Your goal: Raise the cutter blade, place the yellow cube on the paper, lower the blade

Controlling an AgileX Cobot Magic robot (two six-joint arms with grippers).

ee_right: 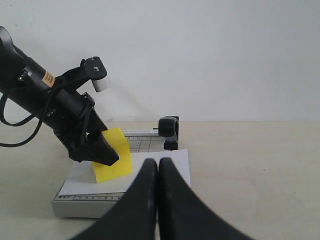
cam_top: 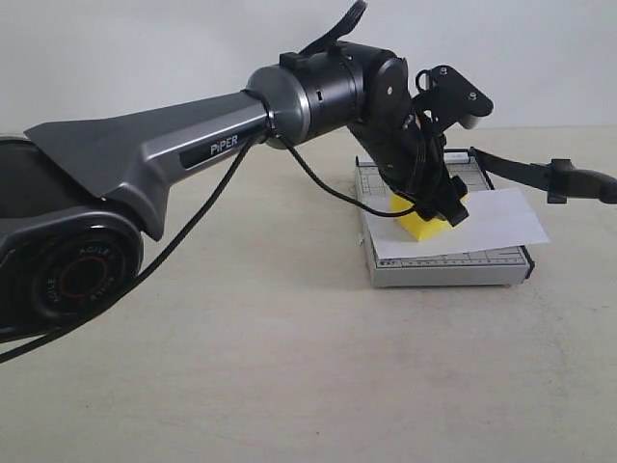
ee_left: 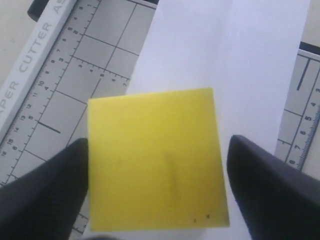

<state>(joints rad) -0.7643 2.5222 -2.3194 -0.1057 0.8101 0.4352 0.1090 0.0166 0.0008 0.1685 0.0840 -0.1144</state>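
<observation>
The yellow cube (cam_top: 429, 227) (ee_left: 155, 160) (ee_right: 114, 160) rests on the white paper (cam_top: 501, 227) (ee_left: 225, 50) (ee_right: 170, 165), which lies on the grey trimmer (cam_top: 448, 270) (ee_right: 85, 205). My left gripper (cam_top: 439, 214) (ee_left: 157, 140) straddles the cube from above. It is open: one finger meets the cube's edge, and a thin gap shows beside the other. The cutter blade (cam_top: 521, 169) is raised, reaching out to the right, and its rounded handle (ee_right: 169, 129) points at the right wrist camera. My right gripper (ee_right: 158, 162) is shut and empty, short of the trimmer.
The left arm (cam_top: 193, 154) stretches across the tabletop from the left, a black cable (cam_top: 318, 178) hanging under it. Printed ruler scales (ee_left: 30, 100) run along the trimmer's edge. A plain wall stands behind the beige table (cam_top: 289, 367).
</observation>
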